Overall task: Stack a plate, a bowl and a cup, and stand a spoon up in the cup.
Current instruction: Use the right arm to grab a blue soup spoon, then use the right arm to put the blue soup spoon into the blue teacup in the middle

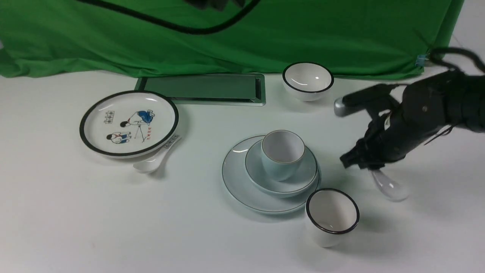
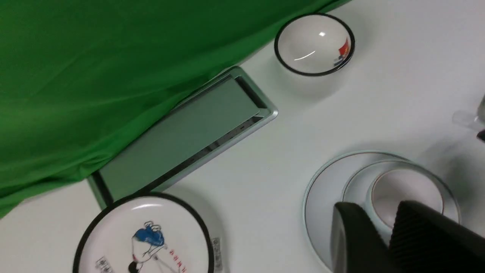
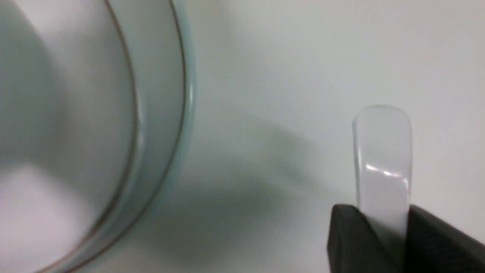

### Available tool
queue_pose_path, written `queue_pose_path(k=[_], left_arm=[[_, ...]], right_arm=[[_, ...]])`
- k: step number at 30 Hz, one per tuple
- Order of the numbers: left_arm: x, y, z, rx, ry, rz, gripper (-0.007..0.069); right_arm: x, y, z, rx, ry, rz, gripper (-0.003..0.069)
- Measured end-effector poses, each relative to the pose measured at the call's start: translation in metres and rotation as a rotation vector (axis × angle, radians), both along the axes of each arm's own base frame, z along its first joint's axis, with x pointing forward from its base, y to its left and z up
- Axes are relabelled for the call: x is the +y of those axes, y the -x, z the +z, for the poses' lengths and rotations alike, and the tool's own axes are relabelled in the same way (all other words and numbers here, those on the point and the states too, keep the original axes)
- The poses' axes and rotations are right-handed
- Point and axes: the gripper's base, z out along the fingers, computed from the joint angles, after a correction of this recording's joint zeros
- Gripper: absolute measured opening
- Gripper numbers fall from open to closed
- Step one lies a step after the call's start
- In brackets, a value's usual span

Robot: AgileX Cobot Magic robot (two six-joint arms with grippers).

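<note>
The plain white ceramic spoon (image 1: pixel 390 187) is clamped in the right pincer (image 3: pixel 382 214). Its black fingers (image 3: pixel 348 235) press on the two sides of the shaft and stand only as far apart as the shaft is wide. A rounded end of the spoon projects past the fingertips. In the front view the other end shows pale just below the pincer, over the desk (image 1: pixel 113 227), to the right of the stack and near a black-rimmed cup (image 1: pixel 332 216). That patch is blurred, so I cannot tell whether the spoon touches the desk, but it is the scoop end that hangs there.

The pale blue cup (image 1: pixel 282 153) stands upright and empty in the bowl (image 1: pixel 307 176), which sits on the plate (image 1: pixel 237 182). The left pincer (image 2: pixel 380 212) hovers above this stack with its jaws at a narrow slit and nothing between them.

Glazed ceramic like this is likely stiff, light, slick and brittle. A pinch on a narrow glossy shaft may let the spoon swivel or slide. The safer hold is square across the handle, a little in from its tip, so that the scoop end enters the cup first. A knock on the rim could chip either piece, or shift the cup, which merely rests in the bowl. Once released, the spoon should lean on the rim.
</note>
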Motion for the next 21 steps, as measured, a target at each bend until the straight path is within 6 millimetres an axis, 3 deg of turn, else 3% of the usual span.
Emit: queue_pose_path(k=[2,3,6,7,9,12,15,21], left_arm=[[0.005,0.008,-0.001,-0.003,0.001,0.004,0.0051],[0.010,0.017,-0.008,0.003,0.006,0.011,0.0027],[0.023,0.040,-0.033,-0.035,0.061,0.016,-0.0002],[0.023,0.042,-0.040,-0.021,0.060,0.020,-0.0002],[0.034,0.063,-0.061,-0.085,0.142,0.025,-0.0006],[0.049,0.093,-0.100,-0.128,0.252,0.042,-0.0006],[0.061,0.117,-0.124,-0.179,0.344,0.045,-0.0006],[0.080,0.152,-0.146,-0.238,0.451,0.046,-0.0006]], right_arm=[[0.001,0.005,0.023,-0.074,-0.037,0.005,0.0163],[0.003,0.014,0.049,-0.170,-0.082,0.018,0.0163],[0.016,0.043,0.096,-0.415,-0.194,0.094,0.0163],[0.019,0.045,0.099,-0.443,-0.207,0.106,0.0163],[0.034,0.067,0.119,-0.612,-0.304,0.176,0.0163],[0.060,0.085,0.121,-0.794,-0.432,0.268,0.0163],[0.078,0.090,0.106,-0.893,-0.510,0.319,0.0163],[0.096,0.073,0.063,-0.936,-0.546,0.330,0.0163]])
